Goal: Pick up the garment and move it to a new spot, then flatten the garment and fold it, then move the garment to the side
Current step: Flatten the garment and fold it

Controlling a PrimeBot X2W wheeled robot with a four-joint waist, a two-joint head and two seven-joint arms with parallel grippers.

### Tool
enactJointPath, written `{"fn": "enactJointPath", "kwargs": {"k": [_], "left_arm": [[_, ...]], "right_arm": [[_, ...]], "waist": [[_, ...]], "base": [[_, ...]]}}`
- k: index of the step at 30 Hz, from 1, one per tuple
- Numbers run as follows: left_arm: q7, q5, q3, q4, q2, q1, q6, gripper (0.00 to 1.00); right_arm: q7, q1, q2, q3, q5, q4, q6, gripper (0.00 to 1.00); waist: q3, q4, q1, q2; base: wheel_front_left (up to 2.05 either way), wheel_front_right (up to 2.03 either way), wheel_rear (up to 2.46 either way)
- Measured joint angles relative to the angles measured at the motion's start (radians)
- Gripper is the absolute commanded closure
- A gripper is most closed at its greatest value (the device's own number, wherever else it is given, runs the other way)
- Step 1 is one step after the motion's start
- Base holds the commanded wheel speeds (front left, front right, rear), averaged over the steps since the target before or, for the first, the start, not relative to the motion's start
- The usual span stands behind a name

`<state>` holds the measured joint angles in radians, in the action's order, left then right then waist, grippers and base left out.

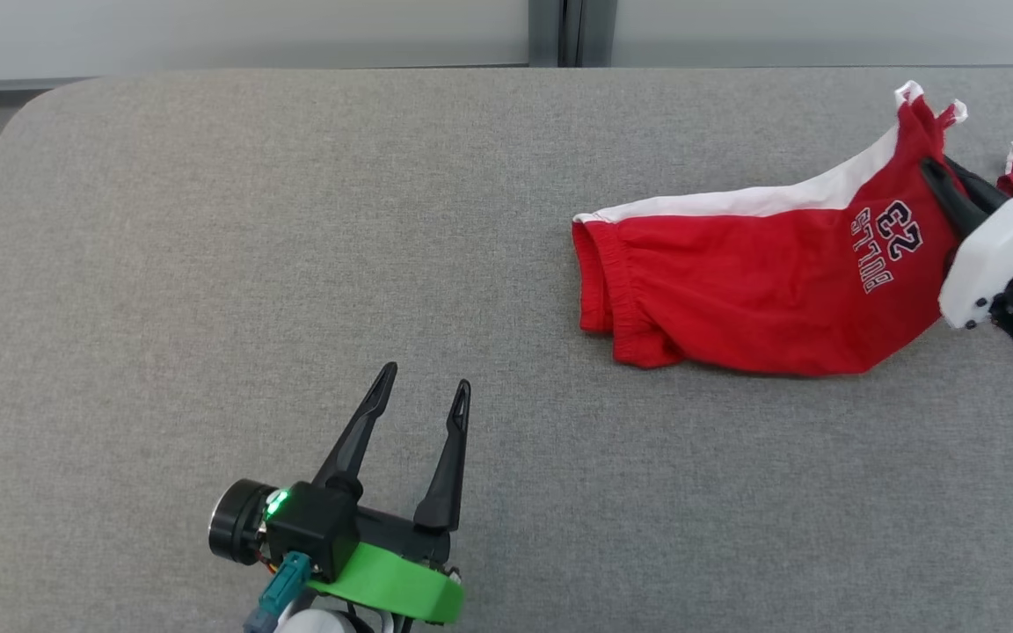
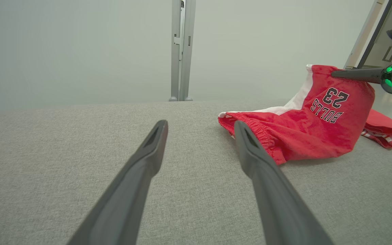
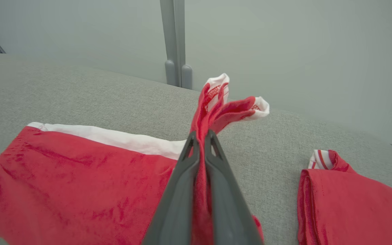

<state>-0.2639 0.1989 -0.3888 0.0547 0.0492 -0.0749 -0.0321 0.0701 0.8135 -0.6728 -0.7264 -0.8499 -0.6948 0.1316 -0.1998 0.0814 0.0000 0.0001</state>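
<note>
Red shorts [image 1: 735, 290], white side stripe, "BULLS 23" print, lie on the right half of the grey tabletop [image 1: 207, 264]. The elastic waistband end points left and rests flat. The leg end at the far right is pulled up off the surface. Right fingers [image 3: 179, 183] are closed tight on a bunched bit of that leg hem, and red and white hem tips stick out past the fingertips. Left fingers [image 1: 353, 444] are spread wide with nothing between them, near-left over bare tabletop, well apart from the shorts. A second red piece [image 3: 352, 200] with striped trim sits just right of the shorts; can't tell if it touches them or is joined to them. Step looks like folding, the leg end being lifted to go over toward the waistband, since the shorts are already laid out leg on leg. Risks: the grip is only a thin pinch at the hem edge, so the fabric could slide out as the leg end is brought over. Dragging rather than lifting clear would likely bunch or roll the waistband end and make folding harder. A one-point hold lets the leg end hang twisted, so it may land crumpled. A sweep to the right could catch the second red piece and pull it along. The left fingers are too far off to help if the cloth slips.
</note>
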Motion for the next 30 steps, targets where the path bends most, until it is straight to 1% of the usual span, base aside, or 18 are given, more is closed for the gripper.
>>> {"fn": "enactJointPath", "kwargs": {"k": [5,13,21,24,26,27,28,29,30], "left_arm": [[0.0,0.0,-0.007,0.001,0.0,0.001,-0.003,0.0],[0.0,0.004,-0.012,0.01,0.0,0.009,-0.003,0.0],[0.0,0.022,-0.02,0.004,0.0,0.013,0.006,0.0],[0.0,0.028,-0.019,0.002,0.0,0.013,0.006,0.0],[0.0,0.032,-0.02,0.001,0.0,0.013,0.007,0.0],[0.0,0.035,-0.021,0.0,0.0,0.013,0.009,0.0],[0.0,0.037,-0.022,0.0,0.0,0.013,0.009,0.0],[0.0,0.037,-0.022,0.0,0.0,0.013,0.009,0.0],[0.0,0.037,-0.022,0.0,0.0,0.013,0.01,0.0]], "right_arm": [[-0.025,0.011,0.085,0.021,0.06,0.022,0.0,1.0],[-0.075,0.005,0.213,0.054,0.167,0.053,0.0,1.0],[-0.159,-0.081,0.349,0.103,0.252,0.094,0.0,1.0],[-0.18,-0.111,0.385,0.111,0.313,0.081,0.0,1.0],[-0.184,-0.13,0.419,0.123,0.329,0.071,0.0,1.0],[-0.184,-0.139,0.441,0.13,0.332,0.067,0.0,0.68],[-0.181,-0.147,0.459,0.134,0.334,0.067,0.0,0.27],[-0.175,-0.151,0.475,0.137,0.335,0.069,0.0,0.0],[-0.172,-0.154,0.492,0.14,0.335,0.073,0.0,0.0]], "waist": [[0.022,0.005,0.0,0.0],[0.027,0.056,0.0,0.0],[0.036,0.095,0.0,0.0],[0.035,0.098,0.0,0.0],[0.032,0.098,0.0,0.0],[0.031,0.098,0.0,0.0],[0.03,0.097,0.0,-0.0001],[0.029,0.096,0.0,0.0],[0.028,0.093,0.0,-0.0001]], "base": [[0.0,0.0,0.0],[0.0,0.0,0.0],[0.0,0.0,0.0],[0.0,0.0,0.0],[0.0,0.0,0.0],[0.0,0.0,0.0],[0.0,0.0,0.0],[0.0,0.0,0.0],[0.0,0.0,0.0]]}}
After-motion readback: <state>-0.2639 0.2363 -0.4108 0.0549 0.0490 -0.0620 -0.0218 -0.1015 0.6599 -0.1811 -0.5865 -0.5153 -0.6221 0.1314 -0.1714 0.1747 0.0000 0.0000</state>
